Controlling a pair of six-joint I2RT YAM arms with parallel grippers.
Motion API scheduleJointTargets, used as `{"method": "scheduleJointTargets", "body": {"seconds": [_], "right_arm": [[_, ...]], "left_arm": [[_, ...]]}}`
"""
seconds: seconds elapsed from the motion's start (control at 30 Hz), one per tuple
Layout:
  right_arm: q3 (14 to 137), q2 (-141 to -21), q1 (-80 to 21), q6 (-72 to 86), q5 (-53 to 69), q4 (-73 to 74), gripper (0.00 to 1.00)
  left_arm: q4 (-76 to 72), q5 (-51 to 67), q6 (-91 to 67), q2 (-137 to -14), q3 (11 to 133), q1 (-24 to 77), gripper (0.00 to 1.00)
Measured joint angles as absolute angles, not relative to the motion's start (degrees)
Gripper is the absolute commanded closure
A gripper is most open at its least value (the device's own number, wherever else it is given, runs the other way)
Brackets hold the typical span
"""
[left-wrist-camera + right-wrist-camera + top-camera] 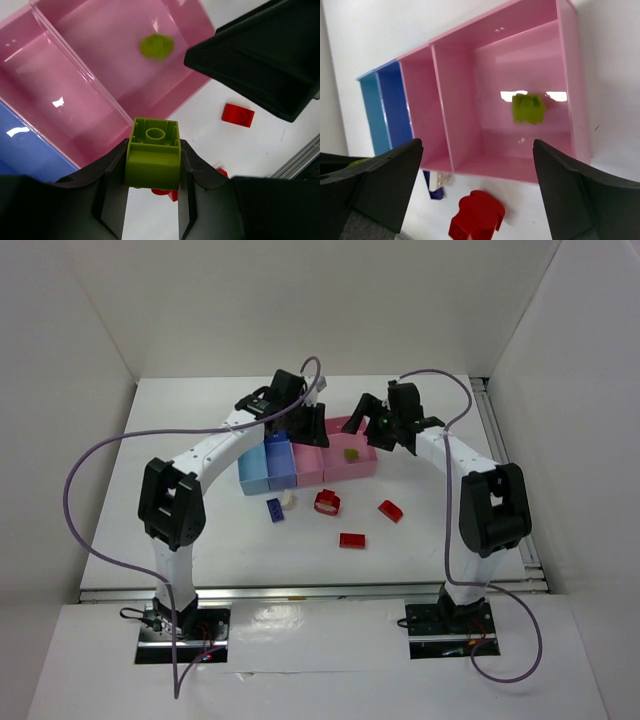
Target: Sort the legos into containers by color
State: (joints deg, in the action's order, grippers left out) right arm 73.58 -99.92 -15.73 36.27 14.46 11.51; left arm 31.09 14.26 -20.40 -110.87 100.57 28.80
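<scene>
Light is bright and even from above, washing the white table [425, 540] and walls [80, 340] pale, with only faint soft shadows under the arms [215, 448] and a sheen along the near ledge [300, 618]. In both wrist views white glare spots sit on the pink bins [59, 102], and the loose green lego [527, 108] inside is smeared with blur, while the near green lego [152, 159] is sharp.

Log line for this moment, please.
left gripper: shut on lime green brick | right gripper: open above wide pink bin | in bin: second green brick | table: three red bricks, dark blue brick, whitish brick
</scene>
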Motion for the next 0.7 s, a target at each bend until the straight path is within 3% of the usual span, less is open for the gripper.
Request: {"method": "scheduleJointTargets", "body": {"seconds": [0.1,0.13,0.2,0.23,0.33,0.4,0.57,0.7], "right_arm": [[75.68,-101.8,-16.32,34.98,12.14,12.53,0.01],[75.99,-101.89,-16.38,34.74,11.31,12.99,0.01],[76.2,-101.3,-16.38,34.39,9.61,13.47,0.01],[75.96,-100.53,-16.38,34.3,8.27,13.89,0.01],[72.97,-95.09,-16.16,34.15,4.6,15.22,0.01],[69.28,-88.53,-15.31,34.09,3.36,16.43,0.01],[62.85,-72.34,-10.68,32.73,0.49,20.05,0.01],[59.05,-65.95,-10.63,30.68,0.16,23.16,0.01]], "left_arm": [[32.95,13.93,-22.37,-113.23,102.1,28.8,1.0],[33.34,13.69,-22.79,-113.95,102.72,28.8,0.92],[34.41,13.47,-23.66,-115.5,104.88,28.69,0.57],[34.83,13.45,-24.12,-116.46,106.3,28.69,0.31],[35.57,13.28,-24.51,-120.27,111.98,28.69,0.08],[36.05,12.88,-25.28,-122.5,114.72,28.95,0.0],[38.54,12.03,-25.67,-124.9,118.56,29.17,0.0],[39.22,10.44,-25.45,-123.37,118.65,29.89,0.0]]}}
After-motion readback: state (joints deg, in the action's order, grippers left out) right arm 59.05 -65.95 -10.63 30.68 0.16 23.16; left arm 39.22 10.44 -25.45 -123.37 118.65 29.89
